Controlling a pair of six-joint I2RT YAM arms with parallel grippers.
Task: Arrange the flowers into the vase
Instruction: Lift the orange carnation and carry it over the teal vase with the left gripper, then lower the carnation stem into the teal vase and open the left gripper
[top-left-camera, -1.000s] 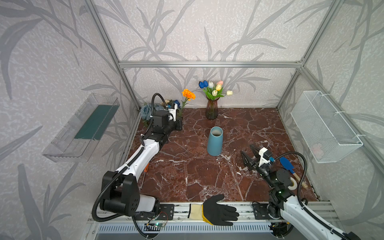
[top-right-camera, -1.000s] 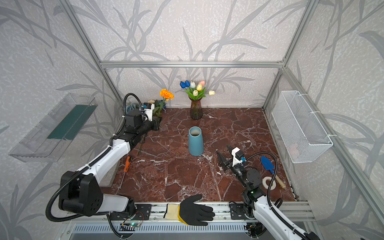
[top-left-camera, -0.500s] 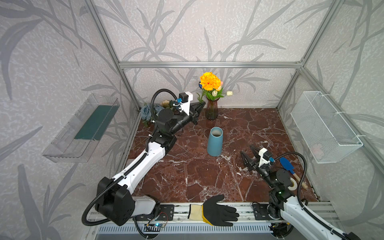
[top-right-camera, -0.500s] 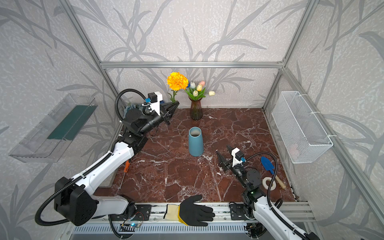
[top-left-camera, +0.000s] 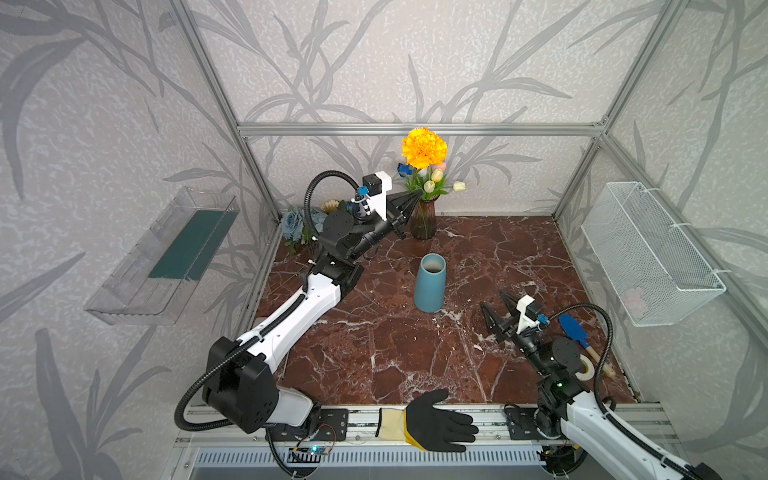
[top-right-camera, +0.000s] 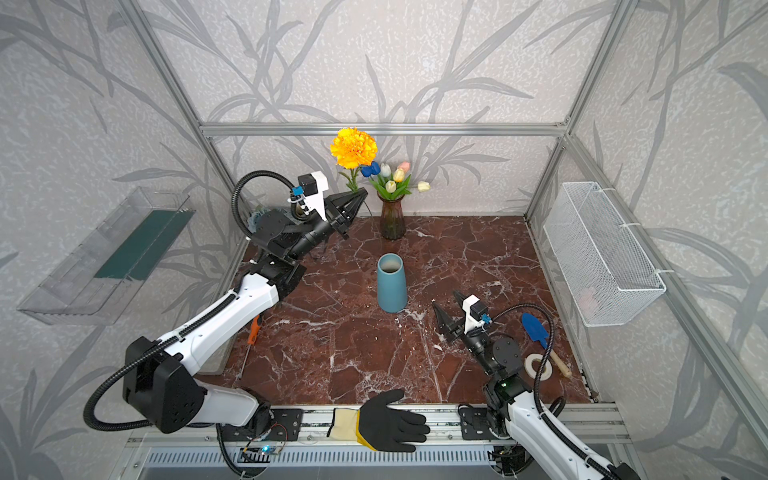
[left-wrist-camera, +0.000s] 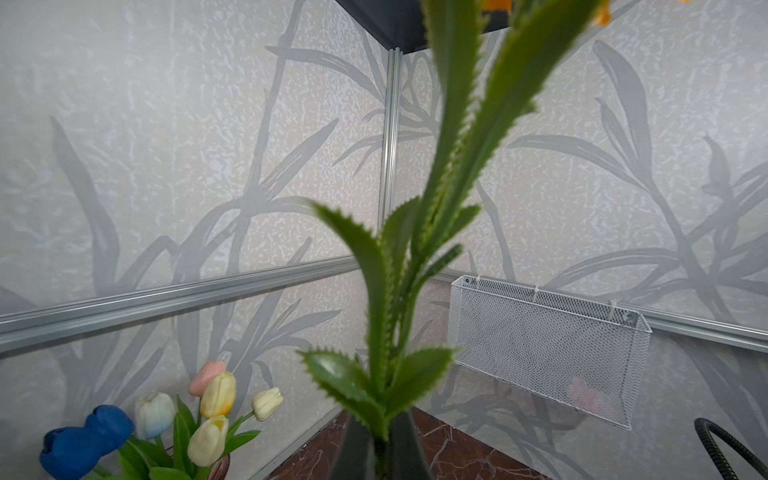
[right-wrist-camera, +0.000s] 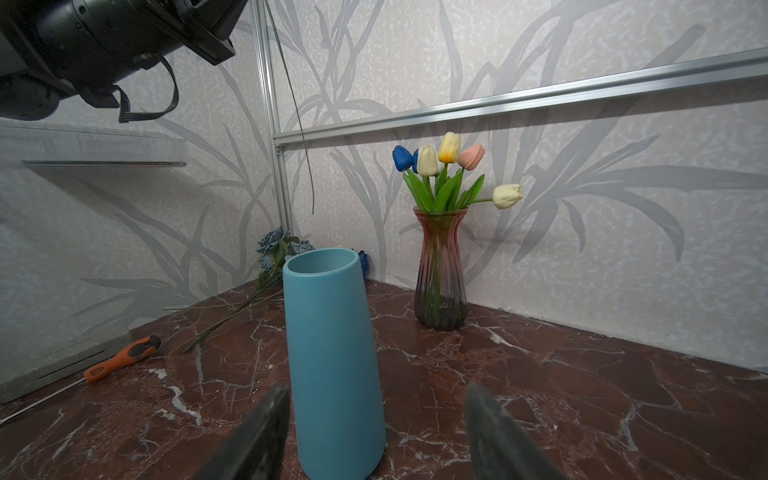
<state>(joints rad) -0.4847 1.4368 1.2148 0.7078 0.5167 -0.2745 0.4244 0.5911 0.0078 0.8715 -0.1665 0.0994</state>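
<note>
Because the marigold (top-right-camera: 354, 147) looks light, top-heavy and wiry, the left gripper (top-right-camera: 359, 194) is clamped on its leafy stem, high at the far left beside the tulips (top-left-camera: 432, 183). The blue vase (top-left-camera: 430, 286) stands empty mid-scene. The right gripper (top-left-camera: 493, 300) is open, near right.

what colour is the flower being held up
Orange, shading to yellow; the marigold shows best in a top view.

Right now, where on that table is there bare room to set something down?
Bare marble lies between the blue vase and the glove in front, and between the glass vase and the wire basket. Crowded: loose flowers back left; right end effector, spatula and tape front right.
</note>
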